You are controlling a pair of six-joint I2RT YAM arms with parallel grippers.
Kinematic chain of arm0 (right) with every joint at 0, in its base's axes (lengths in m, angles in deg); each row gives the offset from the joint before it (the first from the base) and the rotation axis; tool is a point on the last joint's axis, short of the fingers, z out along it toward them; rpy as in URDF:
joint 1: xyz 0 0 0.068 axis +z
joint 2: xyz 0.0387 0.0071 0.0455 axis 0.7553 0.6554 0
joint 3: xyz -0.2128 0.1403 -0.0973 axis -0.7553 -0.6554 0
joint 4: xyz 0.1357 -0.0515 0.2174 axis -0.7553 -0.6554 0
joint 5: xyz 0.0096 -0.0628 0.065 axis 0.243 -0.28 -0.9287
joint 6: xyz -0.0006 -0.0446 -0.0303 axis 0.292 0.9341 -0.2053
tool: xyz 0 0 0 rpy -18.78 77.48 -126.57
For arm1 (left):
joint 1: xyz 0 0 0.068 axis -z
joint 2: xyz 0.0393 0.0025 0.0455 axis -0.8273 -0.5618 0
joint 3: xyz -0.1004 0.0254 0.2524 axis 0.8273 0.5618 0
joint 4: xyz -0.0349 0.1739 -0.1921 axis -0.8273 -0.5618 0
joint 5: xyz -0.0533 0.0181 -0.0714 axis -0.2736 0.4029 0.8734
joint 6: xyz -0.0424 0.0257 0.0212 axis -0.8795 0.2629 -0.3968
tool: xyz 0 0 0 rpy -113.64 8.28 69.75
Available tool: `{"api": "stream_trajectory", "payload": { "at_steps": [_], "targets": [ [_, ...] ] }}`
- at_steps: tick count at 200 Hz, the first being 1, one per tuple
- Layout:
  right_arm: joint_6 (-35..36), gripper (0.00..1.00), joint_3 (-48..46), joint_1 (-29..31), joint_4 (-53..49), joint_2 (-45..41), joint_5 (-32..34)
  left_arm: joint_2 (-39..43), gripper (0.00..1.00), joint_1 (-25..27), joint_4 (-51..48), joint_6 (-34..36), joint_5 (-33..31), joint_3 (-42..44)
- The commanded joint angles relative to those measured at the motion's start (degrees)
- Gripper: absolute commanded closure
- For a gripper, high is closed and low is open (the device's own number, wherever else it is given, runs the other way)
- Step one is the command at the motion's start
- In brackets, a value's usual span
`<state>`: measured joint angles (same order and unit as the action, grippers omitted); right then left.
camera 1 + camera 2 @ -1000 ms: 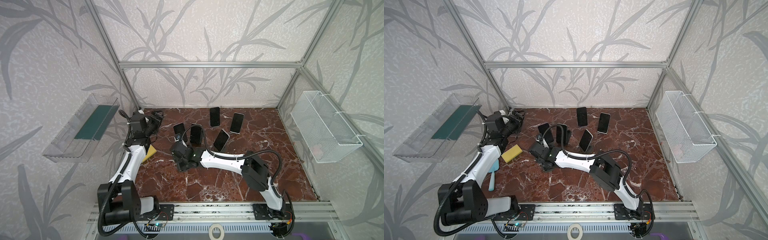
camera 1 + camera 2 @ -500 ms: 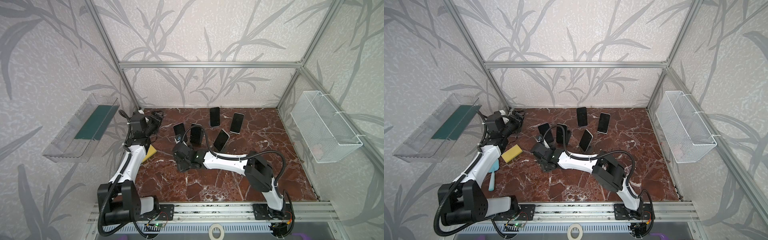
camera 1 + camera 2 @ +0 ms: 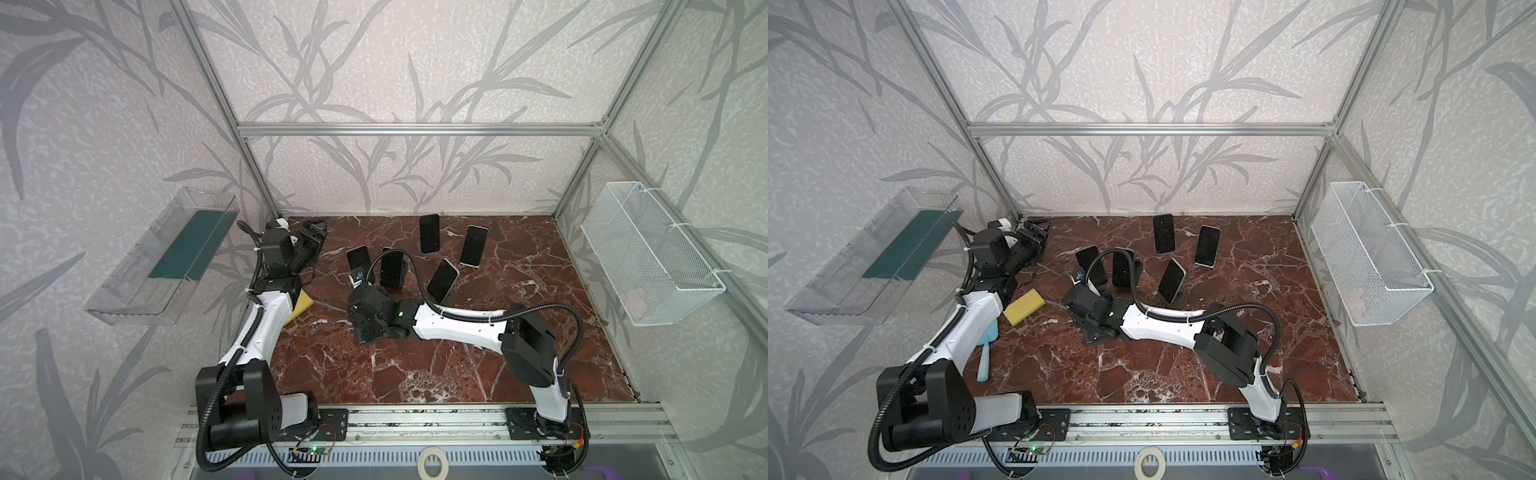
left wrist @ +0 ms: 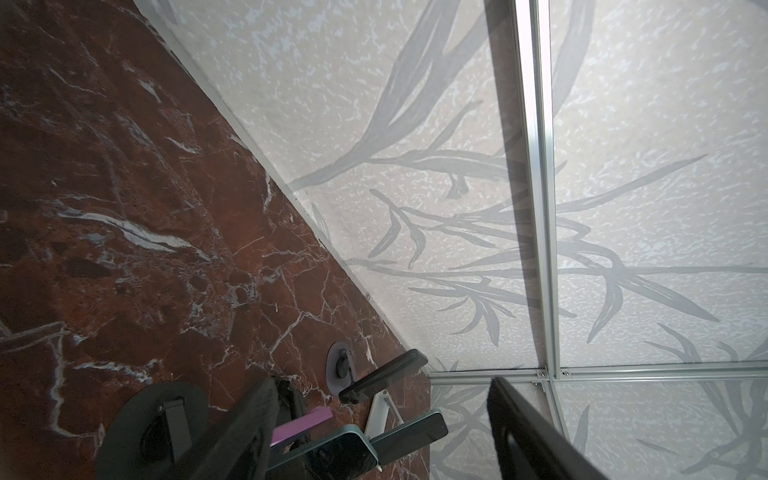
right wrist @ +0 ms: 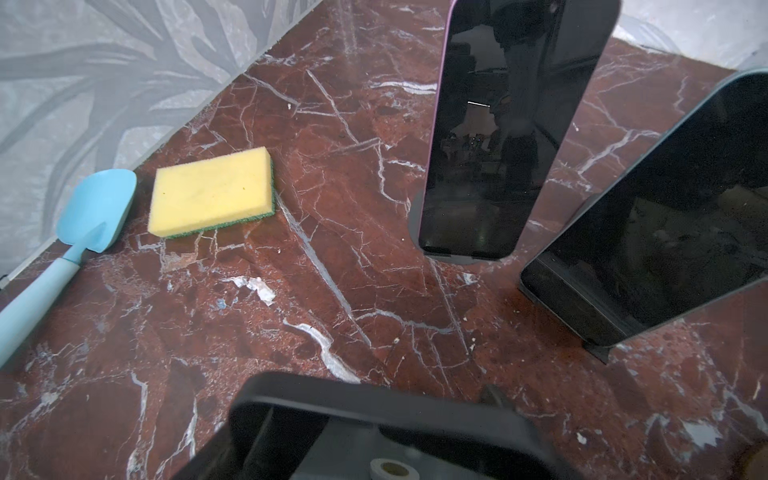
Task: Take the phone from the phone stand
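Your right tool [image 3: 357,281] sits low over the surface [image 3: 415,365], left of the middle, gripping the nearest phone [image 5: 511,124]. The arm reaches across because that phone is on the left half.

The phone is being lifted off its stand [image 5: 415,220], up from behind the front lip. That lip is what kept it from sliding forward. As far as the wrist view shows, the tool has hold of the phone. You cannot tell whether this tool is wide or narrow. Its wrist view does not let you pick out the fingers from the dark housing, and in both top views the tips are too small to read.

A second phone [image 5: 665,232] leans on its own stand just beside the first, so you have little room on that side.

Your left tool [image 3: 312,240] is up in the back-left corner, aimed at the wall and well apart from the phones, probably to leave the right arm room. Its fingers [image 4: 245,419] stand apart with nothing between them, so it is wide and empty.

The sponge [image 5: 212,191] and spatula [image 5: 83,224] lie near the left wall, clear of the stand.

By the look of it, the phone is gripped and the removal has begun. You will likely need to keep hold of it and lift it up out of the lip before drawing it away. Pull it straight toward you and the stand may drag or tip into its neighbour.
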<state>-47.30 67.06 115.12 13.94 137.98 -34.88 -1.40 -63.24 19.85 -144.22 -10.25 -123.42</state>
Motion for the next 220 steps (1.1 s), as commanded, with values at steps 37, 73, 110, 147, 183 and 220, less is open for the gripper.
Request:
{"api": "stream_trajectory", "payload": {
  "at_steps": [37,73,110,147,183,220],
  "targets": [
    [1.17,0.33,-2.11,0.18,3.1,-7.81,0.98,-0.91,0.2,0.25,5.0,-1.37,3.84,0.06],
    [1.62,0.33,-6.18,-0.06,3.45,-12.52,2.99,-1.32,0.2,1.72,5.86,-1.22,5.8,-0.77],
    [1.18,0.33,-14.24,-1.46,3.17,-21.23,5.62,-0.81,0.2,4.92,6.25,-1.02,7.04,-1.34],
    [2.22,0.33,-22.88,-4.95,-1.22,-32.23,11.15,-0.11,0.2,9.44,6.19,1.26,8.58,-2.52],
    [1.26,0.33,-33.15,-11.26,-7.26,-46.46,14.68,0.4,0.2,9.97,6.77,0.46,9.8,-2.89],
    [2.02,0.34,-42.99,-21.74,-11.49,-59.86,10.46,0.77,0.2,10.23,7.98,-0.65,9.84,-2.37]
  ]
}}
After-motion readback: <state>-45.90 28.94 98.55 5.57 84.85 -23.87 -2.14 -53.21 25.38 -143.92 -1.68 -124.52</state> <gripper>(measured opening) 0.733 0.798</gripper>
